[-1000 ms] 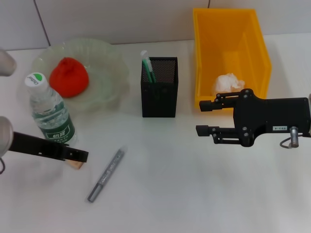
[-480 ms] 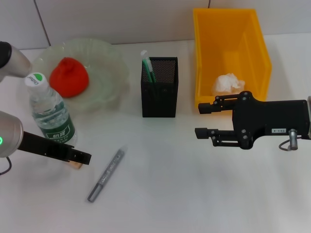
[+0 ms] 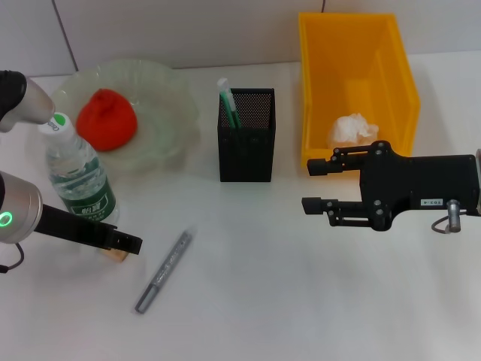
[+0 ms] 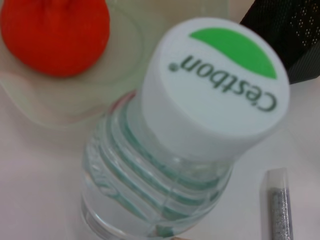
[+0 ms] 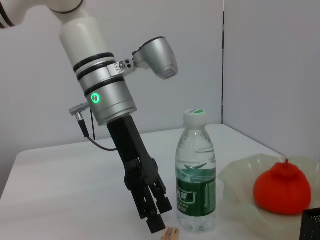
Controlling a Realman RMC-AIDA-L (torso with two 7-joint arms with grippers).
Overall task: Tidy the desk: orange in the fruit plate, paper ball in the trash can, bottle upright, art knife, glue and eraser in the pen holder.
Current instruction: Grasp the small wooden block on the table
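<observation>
The orange (image 3: 106, 119) lies in the glass fruit plate (image 3: 161, 90). Just in front of the plate the bottle (image 3: 75, 169) stands upright. My left gripper (image 3: 134, 243) reaches down beside the bottle, its tip just above the small tan eraser (image 3: 114, 254) on the table; the right wrist view shows the left gripper (image 5: 158, 220) over the eraser (image 5: 171, 233). The grey art knife (image 3: 164, 271) lies flat to the right of it. A glue stick (image 3: 225, 98) stands in the black mesh pen holder (image 3: 246, 139). The paper ball (image 3: 352, 128) sits in the yellow trash can (image 3: 323, 68). My right gripper (image 3: 317, 184) hovers open and empty in front of the can.
A tiled wall runs behind the desk. The white table spreads out around the art knife and toward its near edge. The bottle (image 4: 170, 150) fills the left wrist view, with its cap close under the camera.
The left arm has shifted a little to the right, bringing its gripper tip closer over the eraser. The right gripper has barely moved.
</observation>
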